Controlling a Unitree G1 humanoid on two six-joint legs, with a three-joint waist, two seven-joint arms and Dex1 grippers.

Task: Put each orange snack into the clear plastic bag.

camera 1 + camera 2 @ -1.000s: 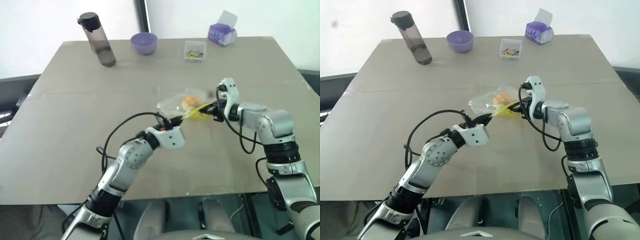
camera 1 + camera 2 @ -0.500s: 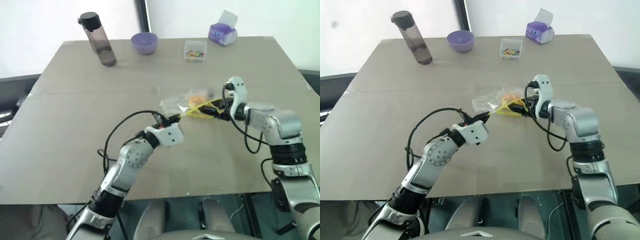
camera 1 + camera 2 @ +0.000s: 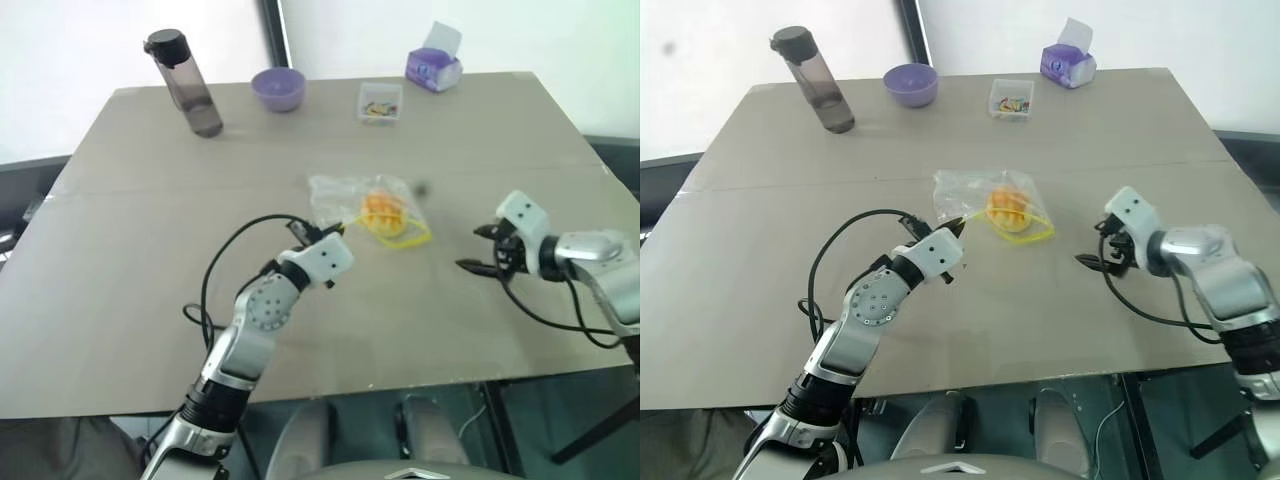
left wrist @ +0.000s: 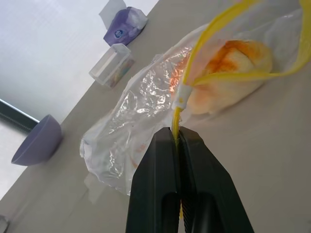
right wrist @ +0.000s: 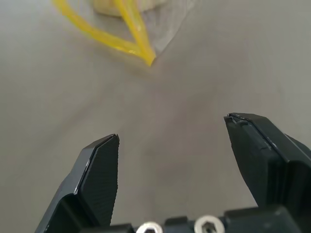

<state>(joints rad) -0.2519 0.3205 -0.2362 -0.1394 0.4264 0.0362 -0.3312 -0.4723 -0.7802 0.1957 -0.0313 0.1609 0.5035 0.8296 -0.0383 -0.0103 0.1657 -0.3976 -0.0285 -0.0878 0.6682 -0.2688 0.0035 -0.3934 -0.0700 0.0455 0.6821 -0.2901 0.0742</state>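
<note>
A: We see a broad tan tabletop (image 3: 130,250) in front of a bright white wall. At its far edge stand a smoky-grey drinking bottle with a black cap (image 3: 186,83), a small purple bowl (image 3: 278,88), a small clear box of colourful bits (image 3: 380,102) and a purple tissue pack (image 3: 432,68).

B: Where do we find the task's things?

A: Mid-table lies the crinkly clear plastic bag with the yellow seal strip (image 3: 340,200). The round orange-yellow bun (image 3: 381,210) sits inside it, at the mouth end, with the yellow strip looped around it.

B: And the left gripper (image 4: 177,138)?

A: In its wrist view we see its two black fingers pressed together on the yellow strip, pinching its tail just below the white stopper.

B: The right gripper (image 3: 482,250)?

A: It hangs over bare table, well apart from the bag, to the right. Its jaws are spread wide and hold nothing; in its wrist view we see one corner of the yellow strip beyond the fingertips.
</note>
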